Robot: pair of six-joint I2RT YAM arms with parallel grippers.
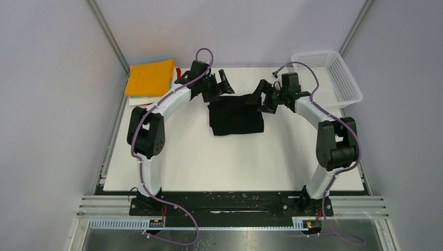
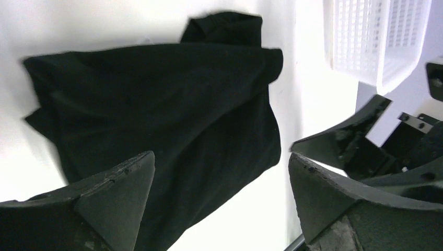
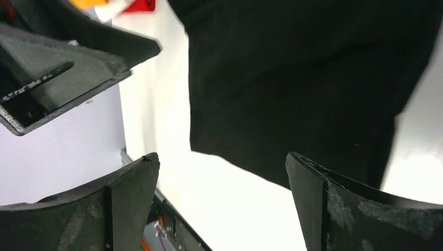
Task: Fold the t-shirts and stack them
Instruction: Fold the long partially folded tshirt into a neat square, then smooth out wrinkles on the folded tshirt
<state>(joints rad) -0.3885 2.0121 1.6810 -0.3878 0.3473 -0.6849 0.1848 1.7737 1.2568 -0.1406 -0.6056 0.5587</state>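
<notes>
The black t-shirt (image 1: 236, 116) lies folded into a rough rectangle in the middle of the white table, towards the back. My left gripper (image 1: 223, 86) is open and empty just above its back left corner. My right gripper (image 1: 263, 97) is open and empty at its back right corner. In the left wrist view the black shirt (image 2: 156, 110) lies beyond the open gripper (image 2: 222, 157). In the right wrist view the shirt (image 3: 313, 78) lies past the open gripper (image 3: 222, 157). An orange-yellow folded shirt (image 1: 151, 77) tops a stack at the back left, with light blue, white and red (image 1: 178, 72) edges showing.
A white mesh basket (image 1: 351, 86) stands at the back right corner and also shows in the left wrist view (image 2: 376, 42). The two grippers are close together over the shirt's back edge. Grey walls and metal posts enclose the table (image 1: 230, 162).
</notes>
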